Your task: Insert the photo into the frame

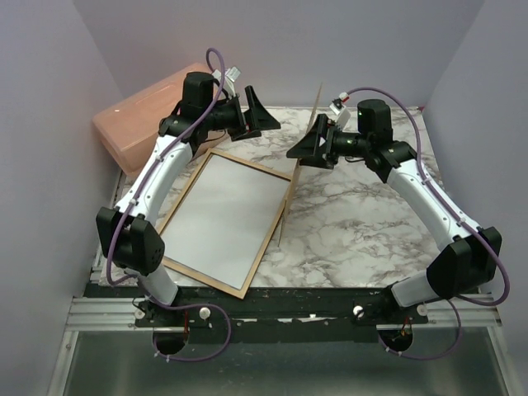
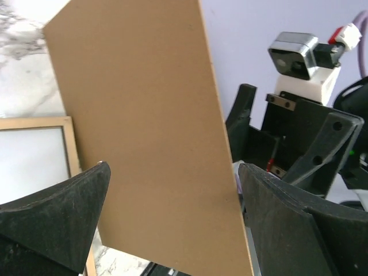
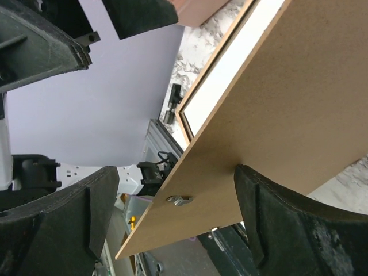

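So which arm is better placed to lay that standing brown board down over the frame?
Right, probably. The right gripper is open beside the board, on its side away from the frame, so it could tip it over. The left gripper, also open, hovers above the frame's far end.

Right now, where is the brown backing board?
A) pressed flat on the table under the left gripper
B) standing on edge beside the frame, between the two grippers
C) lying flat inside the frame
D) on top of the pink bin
B: the top view shows the backing board up on its edge along the right side of the frame, with the open left gripper and right gripper flanking it.
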Controlling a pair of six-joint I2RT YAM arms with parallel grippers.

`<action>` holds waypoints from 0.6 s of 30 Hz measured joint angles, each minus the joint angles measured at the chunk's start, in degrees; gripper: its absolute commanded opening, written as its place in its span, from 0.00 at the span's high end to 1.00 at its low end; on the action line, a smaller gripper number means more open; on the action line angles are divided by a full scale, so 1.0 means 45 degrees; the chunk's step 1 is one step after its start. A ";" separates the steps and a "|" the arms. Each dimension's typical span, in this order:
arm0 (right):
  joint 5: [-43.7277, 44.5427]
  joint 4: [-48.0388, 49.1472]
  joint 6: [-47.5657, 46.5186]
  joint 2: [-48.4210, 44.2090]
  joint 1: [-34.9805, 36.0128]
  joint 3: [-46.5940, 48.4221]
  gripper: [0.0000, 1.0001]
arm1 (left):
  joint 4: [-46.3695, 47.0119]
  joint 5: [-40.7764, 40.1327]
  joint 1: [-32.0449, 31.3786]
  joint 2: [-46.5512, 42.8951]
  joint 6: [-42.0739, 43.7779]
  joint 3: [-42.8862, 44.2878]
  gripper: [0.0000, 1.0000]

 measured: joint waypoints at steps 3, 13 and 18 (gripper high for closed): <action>-0.0287 0.0544 0.0194 -0.0049 0.0000 -0.0228 0.10 | -0.0389 0.0661 -0.0053 0.0661 0.0024 0.0991 0.02; -0.1311 0.2341 0.0996 -0.0092 0.0165 -0.1010 0.09 | -0.2861 0.1229 -0.0520 0.2516 0.1224 0.4381 0.03; -0.1438 0.2662 0.1171 -0.0505 0.0165 -0.1316 0.08 | -0.4313 0.1205 -0.0821 0.3769 0.1923 0.5761 0.05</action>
